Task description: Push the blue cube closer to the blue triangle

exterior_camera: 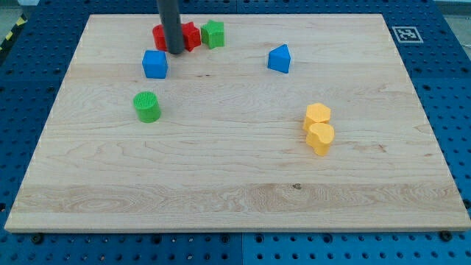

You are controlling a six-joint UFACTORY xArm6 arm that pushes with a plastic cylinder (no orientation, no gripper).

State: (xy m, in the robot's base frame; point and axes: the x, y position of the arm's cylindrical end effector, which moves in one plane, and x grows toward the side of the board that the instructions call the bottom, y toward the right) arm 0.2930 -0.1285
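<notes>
The blue cube (pixel 154 64) sits on the wooden board at the upper left. The blue triangle (pixel 279 59) lies to its right, well apart, near the top middle. My dark rod comes down from the view's top, and my tip (pixel 176 51) rests just above and to the right of the blue cube, close to it. The rod stands in front of the red blocks (pixel 190 36), hiding part of them.
A green block (pixel 213 34) sits right of the red blocks near the top edge. A green cylinder (pixel 147 107) stands below the blue cube. Two yellow blocks (pixel 319 127) touch each other at the right middle. The board (pixel 235 184) lies on a blue perforated table.
</notes>
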